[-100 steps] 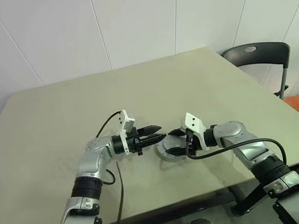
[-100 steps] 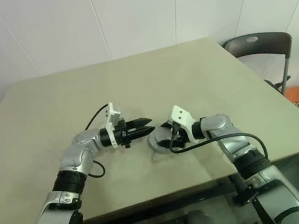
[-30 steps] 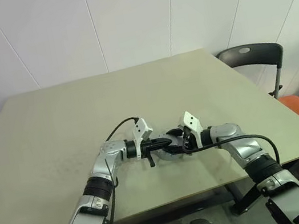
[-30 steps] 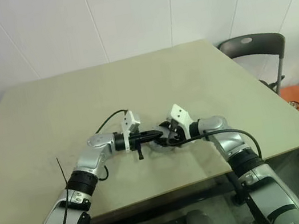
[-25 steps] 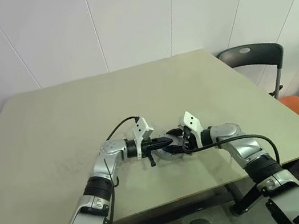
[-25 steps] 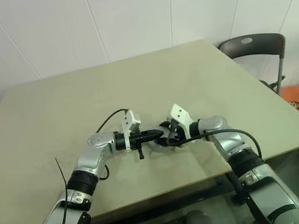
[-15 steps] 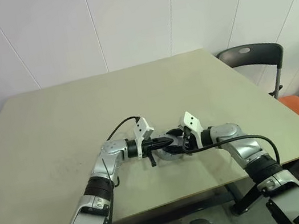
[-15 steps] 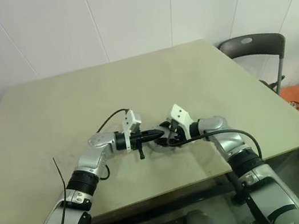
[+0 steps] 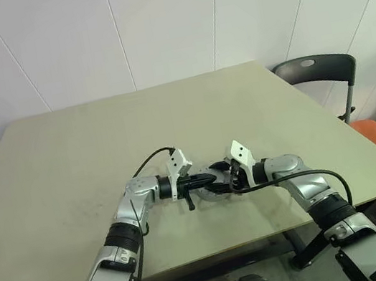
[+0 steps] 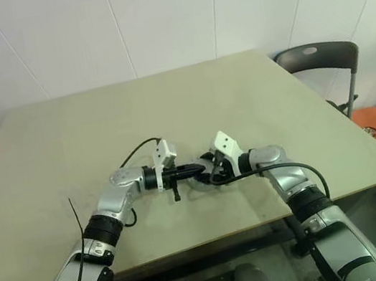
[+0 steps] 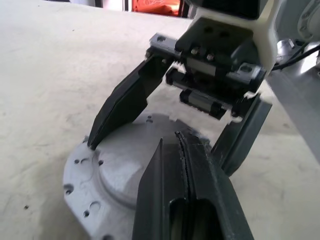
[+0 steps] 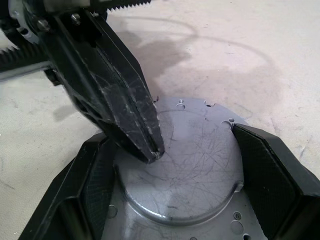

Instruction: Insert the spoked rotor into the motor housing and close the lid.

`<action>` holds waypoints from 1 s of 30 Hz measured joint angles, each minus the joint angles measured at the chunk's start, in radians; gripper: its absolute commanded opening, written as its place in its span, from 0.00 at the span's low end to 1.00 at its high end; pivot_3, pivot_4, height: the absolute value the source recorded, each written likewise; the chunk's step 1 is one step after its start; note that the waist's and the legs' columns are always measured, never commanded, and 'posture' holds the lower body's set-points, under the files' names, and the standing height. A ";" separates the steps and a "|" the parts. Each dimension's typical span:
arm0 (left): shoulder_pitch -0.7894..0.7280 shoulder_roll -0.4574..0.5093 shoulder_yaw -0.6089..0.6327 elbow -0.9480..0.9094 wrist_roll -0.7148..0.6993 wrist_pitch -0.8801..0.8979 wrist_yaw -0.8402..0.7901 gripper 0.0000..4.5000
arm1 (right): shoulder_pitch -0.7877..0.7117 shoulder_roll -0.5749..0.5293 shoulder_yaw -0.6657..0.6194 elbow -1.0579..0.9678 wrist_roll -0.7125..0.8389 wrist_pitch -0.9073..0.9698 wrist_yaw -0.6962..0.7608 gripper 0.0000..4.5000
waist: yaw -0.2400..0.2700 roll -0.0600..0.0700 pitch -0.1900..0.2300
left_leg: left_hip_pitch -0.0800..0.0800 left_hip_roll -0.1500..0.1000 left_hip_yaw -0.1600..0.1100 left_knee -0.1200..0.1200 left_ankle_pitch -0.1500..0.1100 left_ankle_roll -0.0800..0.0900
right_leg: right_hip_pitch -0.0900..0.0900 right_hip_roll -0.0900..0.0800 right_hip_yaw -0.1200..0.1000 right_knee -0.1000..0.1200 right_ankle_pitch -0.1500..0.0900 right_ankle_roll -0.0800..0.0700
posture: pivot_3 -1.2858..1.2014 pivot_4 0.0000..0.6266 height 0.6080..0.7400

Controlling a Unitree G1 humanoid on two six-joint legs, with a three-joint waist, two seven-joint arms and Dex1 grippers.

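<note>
The lid [image 12: 180, 165], a flat round scratched silver-grey disc on a flanged base with small holes, lies on the beige table [image 9: 67, 154]. The left gripper [image 12: 150, 147], fingers pressed together, rests its tips on the lid. The right gripper [image 11: 165, 145], fingers spread, straddles the lid's rim. Only the left gripper has moved in the last second. A dark chair [image 9: 318, 70] stands beyond the table.

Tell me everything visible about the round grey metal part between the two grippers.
The round grey metal part lies flat on the table. It looks like cast metal: a raised, smooth, scratched circular face over a wider flange with small holes around its edge. Its inside is not visible. The right gripper straddles the raised face, jaws wide on either side, close against its edge. The left gripper, jaws shut, points its tip down onto the top face, apparently touching.
</note>
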 measured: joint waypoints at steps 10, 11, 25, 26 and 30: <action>-0.016 -0.013 -0.001 0.057 0.014 -0.064 0.015 0.01 | 0.002 -0.006 0.000 -0.001 -0.001 0.000 -0.007 0.72 | 0.000 0.002 0.000 | -0.001 0.002 -0.001 0.000 0.000 0.000 | 0.003 -0.002 -0.004 -0.012 0.000 0.000 | 0.52 0.00 1.00; -0.020 -0.015 -0.001 0.063 0.015 -0.066 0.017 0.01 | 0.003 -0.007 -0.001 -0.002 -0.001 0.000 -0.007 0.72 | 0.000 0.002 0.000 | -0.001 0.002 -0.001 0.000 0.000 0.000 | 0.003 -0.002 -0.004 -0.013 0.000 0.000 | 0.52 0.00 1.00; -0.026 -0.017 -0.005 0.063 0.023 -0.066 0.017 0.01 | 0.010 -0.010 -0.003 -0.021 -0.001 0.017 -0.008 0.72 | 0.000 0.002 0.000 | -0.001 0.003 -0.002 -0.001 -0.002 -0.003 | 0.004 -0.003 -0.005 -0.015 0.000 0.000 | 0.52 0.00 1.00; -0.026 -0.015 -0.006 0.062 0.023 -0.066 0.015 0.01 | 0.009 -0.010 -0.003 -0.021 -0.001 0.017 -0.008 0.72 | 0.000 0.002 0.000 | -0.001 0.003 -0.002 -0.001 -0.002 -0.003 | 0.004 -0.003 -0.006 -0.015 0.000 0.000 | 0.52 0.00 1.00; -0.028 -0.006 -0.020 0.063 0.043 -0.096 0.016 0.01 | 0.008 -0.010 0.000 -0.021 -0.001 0.017 -0.008 0.72 | -0.001 0.002 0.000 | -0.001 0.004 -0.002 -0.002 -0.002 -0.004 | 0.004 -0.003 -0.007 -0.016 0.000 0.000 | 0.52 0.00 1.00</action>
